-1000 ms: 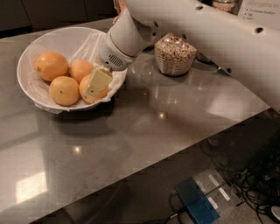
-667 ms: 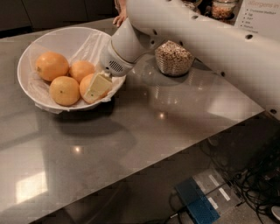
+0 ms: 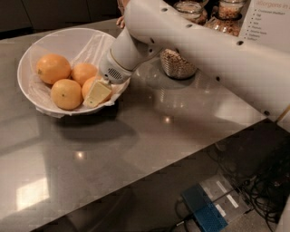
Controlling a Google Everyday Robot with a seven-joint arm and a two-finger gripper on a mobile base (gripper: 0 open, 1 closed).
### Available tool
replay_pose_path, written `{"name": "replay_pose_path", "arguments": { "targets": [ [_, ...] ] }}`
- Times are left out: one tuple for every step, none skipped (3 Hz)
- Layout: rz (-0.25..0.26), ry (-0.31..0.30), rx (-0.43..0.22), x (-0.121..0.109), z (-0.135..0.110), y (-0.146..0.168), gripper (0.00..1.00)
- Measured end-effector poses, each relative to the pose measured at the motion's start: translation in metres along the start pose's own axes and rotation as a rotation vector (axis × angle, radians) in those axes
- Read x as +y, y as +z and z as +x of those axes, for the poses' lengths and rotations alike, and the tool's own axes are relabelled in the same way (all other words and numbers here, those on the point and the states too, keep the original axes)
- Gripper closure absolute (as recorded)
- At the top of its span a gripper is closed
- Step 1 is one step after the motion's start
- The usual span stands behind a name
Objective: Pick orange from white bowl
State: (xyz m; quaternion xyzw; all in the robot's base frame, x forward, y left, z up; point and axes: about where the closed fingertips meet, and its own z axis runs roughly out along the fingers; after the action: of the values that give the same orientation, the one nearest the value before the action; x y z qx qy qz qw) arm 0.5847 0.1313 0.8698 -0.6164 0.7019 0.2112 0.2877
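Observation:
The white bowl (image 3: 27, 61), lined with crinkled white paper, stands at the table's far left. Several oranges lie in it: one at the back left (image 3: 53, 68), one at the front (image 3: 66, 94), one in the middle (image 3: 83, 72) and one at the right (image 3: 88, 85). My gripper (image 3: 96, 93) reaches down into the bowl's right side, and its cream-coloured tip lies against the right-hand orange. The white wrist (image 3: 118, 68) stands just above it. The far side of that orange is hidden.
A glass jar of cereal (image 3: 176, 63) stands right behind my arm, with more jars (image 3: 192, 10) and a printed sign (image 3: 267, 20) at the back right. The table's front edge runs diagonally. Below it on the floor lie a blue box (image 3: 204, 210) and cables (image 3: 267, 186).
My gripper has sunk a little lower and nearer the front inside the bowl, against the right-hand orange. The arm has swung lower across the view. The oranges have not moved.

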Motion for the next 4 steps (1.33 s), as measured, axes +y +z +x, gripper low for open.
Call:
{"name": "replay_pose_path", "arguments": {
  "targets": [
    [-0.009,0.008,0.003,0.0006,-0.0008,0.0080,0.47],
    [-0.009,0.008,0.003,0.0006,-0.0008,0.0080,0.72],
    [-0.009,0.008,0.003,0.0006,-0.0008,0.0080,0.94],
    [-0.030,0.012,-0.030,0.0007,-0.0003,0.0046,1.00]
  ]
}}
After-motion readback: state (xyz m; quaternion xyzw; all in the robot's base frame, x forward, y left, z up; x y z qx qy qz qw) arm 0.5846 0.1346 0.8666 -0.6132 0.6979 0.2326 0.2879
